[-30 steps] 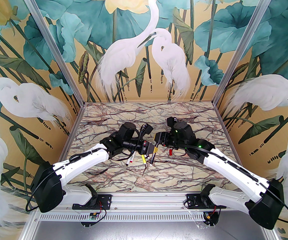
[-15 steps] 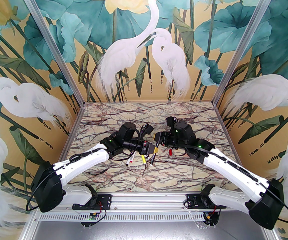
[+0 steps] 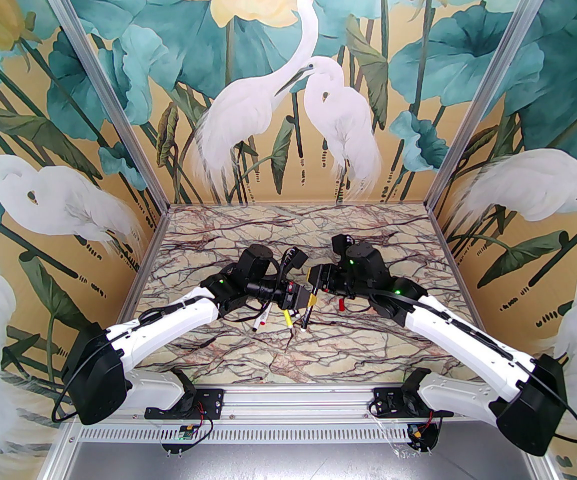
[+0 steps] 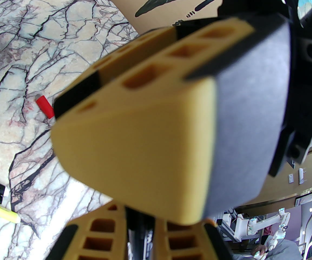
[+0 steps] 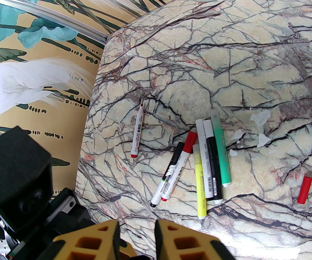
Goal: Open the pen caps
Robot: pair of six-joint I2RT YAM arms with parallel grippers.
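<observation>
Clamping a black pen (image 3: 307, 316), your left end effector (image 3: 301, 299) is closed tight. Your right end effector (image 5: 136, 230) faces it, jaws narrow; whether it grips, you cannot tell. Beneath, the other pens (image 5: 207, 166) lie clustered on the surface (image 5: 253, 50), with a red cap (image 5: 304, 189) to their right.

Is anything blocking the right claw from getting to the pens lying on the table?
Nothing visible does. In the right wrist view, bare table lies between the right claw and the pens. A few white scraps sit beside the green pen, off to the side.
</observation>
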